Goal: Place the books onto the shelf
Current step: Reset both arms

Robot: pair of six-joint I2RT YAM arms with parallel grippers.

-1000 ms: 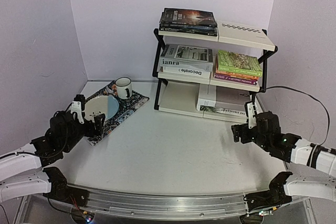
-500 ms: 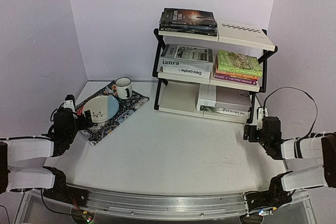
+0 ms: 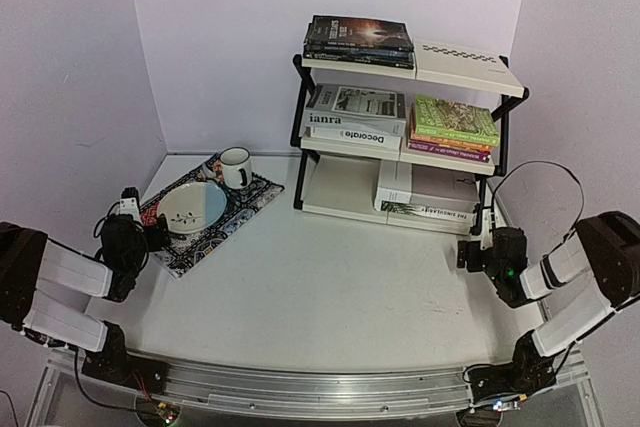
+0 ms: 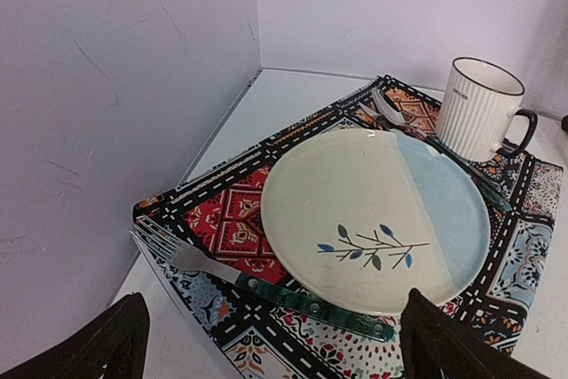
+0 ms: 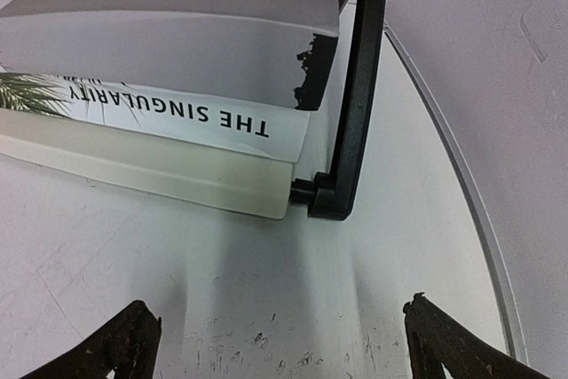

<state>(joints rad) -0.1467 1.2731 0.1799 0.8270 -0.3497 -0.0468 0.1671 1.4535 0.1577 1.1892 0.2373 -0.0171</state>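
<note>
Near edge first: the left gripper (image 4: pixel 271 348) is seen with its jaws spread wide and nothing held, hung low at the near border of a patterned placemat (image 4: pixel 222 219). Just ahead of the jaws, a fork (image 4: pixel 257 281) is laid across the mat, its tines toward the left finger. Right behind it a cream-and-blue plate (image 4: pixel 373 219) is set on the mat. Farther ahead, on the right finger's side, a white ribbed mug (image 4: pixel 479 108) is stood upright at the far corner, with more cutlery (image 4: pixel 395 117) lying just beside it.

Over to the right gripper (image 5: pixel 284 339): its jaws are likewise held wide, nothing gripped, low over the bare table (image 5: pixel 177 281). Straight ahead of them the black front leg of the shelf (image 5: pixel 359 86) is planted on the table. Left of that leg, a white book (image 5: pixel 177 117) lettered "THE SINGULARITY" is lain flat on the cream bottom panel, near the jaws but not touched.

Farther ahead and above, the other books (image 3: pixel 355 112) are found stacked flat on the tiers: "ianra" over "Decorate" beside a green-topped pile (image 3: pixel 455 119) on the middle tier, and a dark stack (image 3: pixel 358 42) on top.
</note>
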